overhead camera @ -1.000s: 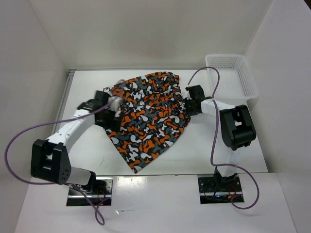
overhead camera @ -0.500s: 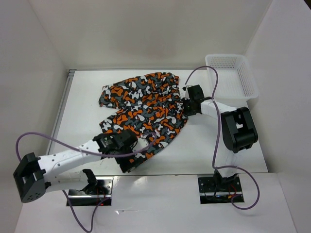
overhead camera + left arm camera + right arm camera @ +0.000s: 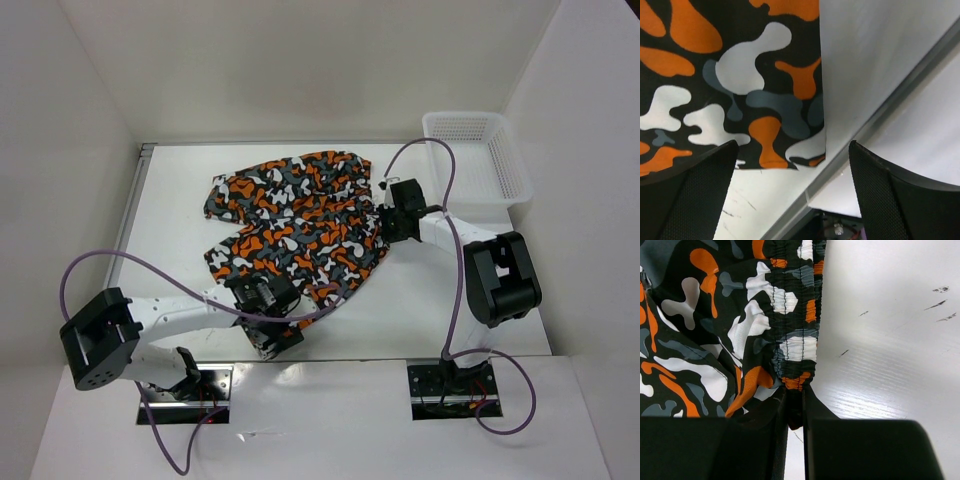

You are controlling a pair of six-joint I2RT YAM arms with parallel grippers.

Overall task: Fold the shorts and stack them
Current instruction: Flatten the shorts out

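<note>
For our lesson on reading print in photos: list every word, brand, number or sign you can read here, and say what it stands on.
None can be read.
The shorts: camouflage blotches only, no tag or logo in view.
The white basket and the table: no lettering.
Dark marks on the table: scuffs, not writing.
Electronics at the arm bases: too small to tell.

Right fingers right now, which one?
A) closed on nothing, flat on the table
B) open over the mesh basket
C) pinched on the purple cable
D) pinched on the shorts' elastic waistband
D: the right wrist view shows the right fingers shut on the gathered elastic waistband edge of the shorts.
</note>
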